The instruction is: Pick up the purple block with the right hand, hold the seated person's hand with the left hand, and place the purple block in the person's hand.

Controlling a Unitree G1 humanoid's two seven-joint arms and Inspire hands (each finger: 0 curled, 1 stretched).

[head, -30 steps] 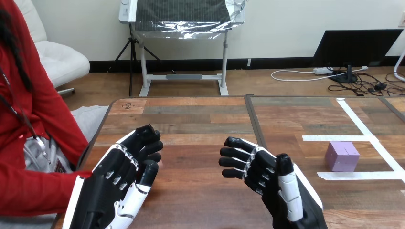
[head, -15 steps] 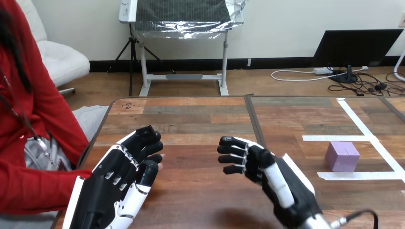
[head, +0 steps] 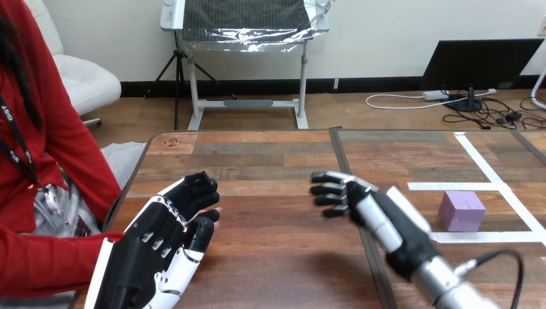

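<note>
The purple block [head: 461, 211] sits on the right part of the table, between white tape lines. My right hand [head: 367, 205] hovers left of it, a hand's width away, thumb on top, fingers relaxed and pointing left, holding nothing. My left hand [head: 161, 248] lies at the table's left front over the person's hand [head: 216, 210]. Only a fingertip of that hand shows between my curled fingers and thumb. The person's red sleeve [head: 51, 257] runs in under my left wrist.
White tape strips [head: 492, 185] mark boxes on the right half of the wooden table [head: 270, 154]. A dark seam [head: 346, 170] splits the tabletop down the middle. The person sits at the table's left edge.
My right hand has come down and moved right and away from me, closer to the purple block, with more forearm showing. The left hand and the block have stayed put.
</note>
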